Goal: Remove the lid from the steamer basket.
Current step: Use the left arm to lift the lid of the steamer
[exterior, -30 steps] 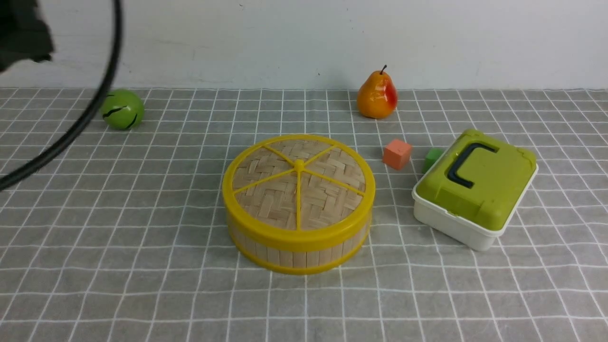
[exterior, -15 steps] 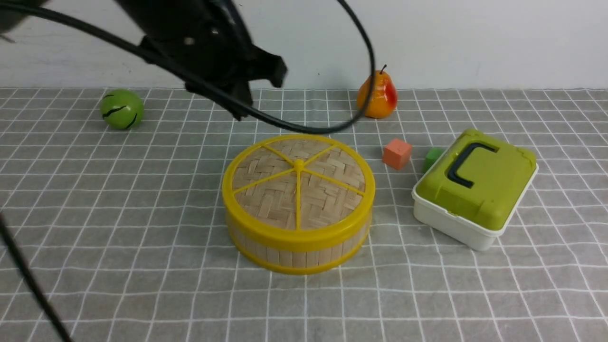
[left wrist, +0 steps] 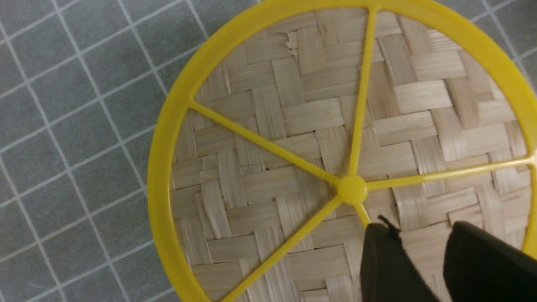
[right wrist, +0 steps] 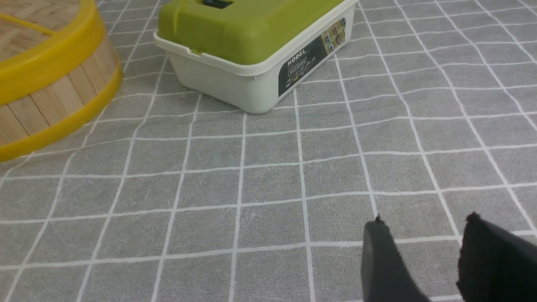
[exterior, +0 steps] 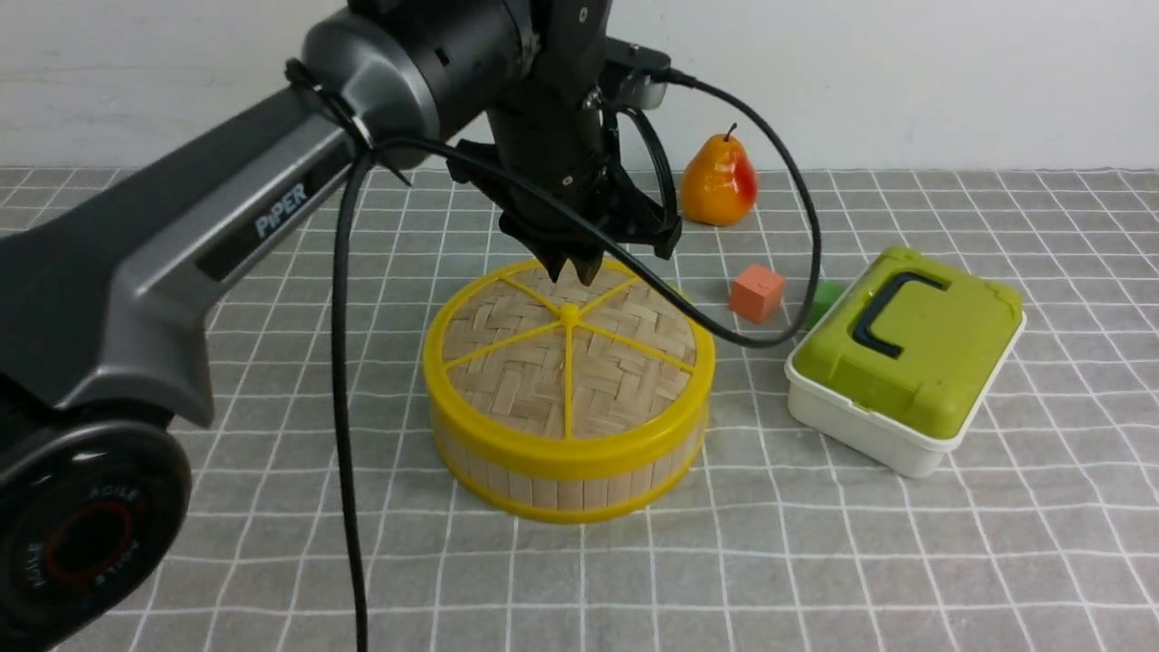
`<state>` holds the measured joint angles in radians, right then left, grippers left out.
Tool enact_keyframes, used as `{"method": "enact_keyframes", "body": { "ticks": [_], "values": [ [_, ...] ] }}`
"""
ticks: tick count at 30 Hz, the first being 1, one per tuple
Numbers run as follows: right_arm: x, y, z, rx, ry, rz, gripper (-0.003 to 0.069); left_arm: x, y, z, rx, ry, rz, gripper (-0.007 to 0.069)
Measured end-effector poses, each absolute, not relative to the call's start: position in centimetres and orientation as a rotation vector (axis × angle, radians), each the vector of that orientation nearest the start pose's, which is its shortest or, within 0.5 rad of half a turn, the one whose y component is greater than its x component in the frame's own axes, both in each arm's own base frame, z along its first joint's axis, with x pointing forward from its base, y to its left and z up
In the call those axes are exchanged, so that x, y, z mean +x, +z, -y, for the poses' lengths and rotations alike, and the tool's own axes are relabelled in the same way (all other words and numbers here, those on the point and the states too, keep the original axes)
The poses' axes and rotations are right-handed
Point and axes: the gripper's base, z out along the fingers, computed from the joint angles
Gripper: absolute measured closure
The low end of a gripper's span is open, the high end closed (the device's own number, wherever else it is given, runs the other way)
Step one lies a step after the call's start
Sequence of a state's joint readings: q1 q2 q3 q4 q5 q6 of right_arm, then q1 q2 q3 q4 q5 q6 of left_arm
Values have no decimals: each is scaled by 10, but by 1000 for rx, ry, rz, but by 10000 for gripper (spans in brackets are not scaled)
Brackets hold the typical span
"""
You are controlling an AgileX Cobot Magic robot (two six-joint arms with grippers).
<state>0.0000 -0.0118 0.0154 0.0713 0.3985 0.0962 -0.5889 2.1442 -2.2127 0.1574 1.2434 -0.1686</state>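
The steamer basket stands in the middle of the grey checked cloth, with the lid seated flat on it. My left gripper points down just over the far half of the lid, a little behind the centre knob. Seen from the left wrist, the left gripper is open with only woven bamboo showing between its fingers, and the knob lies just beyond the tips on the lid. My right gripper hangs open and empty over bare cloth, off to the side of the basket.
A white box with a green lid sits right of the basket. An orange cube and a green cube lie between them. A pear stands at the back. The left arm's black cable droops toward the cubes.
My left arm has swung in from the upper left and come down over the lid. It now hides the green ball at the back left.
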Motion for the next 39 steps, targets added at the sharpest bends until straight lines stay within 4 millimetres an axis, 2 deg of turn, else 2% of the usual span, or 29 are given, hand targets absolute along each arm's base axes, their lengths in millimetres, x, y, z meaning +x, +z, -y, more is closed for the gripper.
{"method": "enact_keyframes", "body": {
  "ticks": [3,10,19,31,35,39],
  "values": [
    [52,173,-3,134,137,-1882,418,405,306,254,565,-23,-2600,310],
    [52,173,-3,134,137,-1882,418,417,273,262,552,-9,-2636,306],
    [52,173,-3,134,137,-1882,418,422,270,261,540,21,-2609,314],
    [52,173,-3,134,137,-1882,418,425,262,262,498,45,-2634,433],
    [52,173,-3,134,137,-1882,418,425,262,261,498,57,-2634,505],
    [52,173,-3,134,137,-1882,418,425,265,260,495,56,-2630,512]
  ]
}}
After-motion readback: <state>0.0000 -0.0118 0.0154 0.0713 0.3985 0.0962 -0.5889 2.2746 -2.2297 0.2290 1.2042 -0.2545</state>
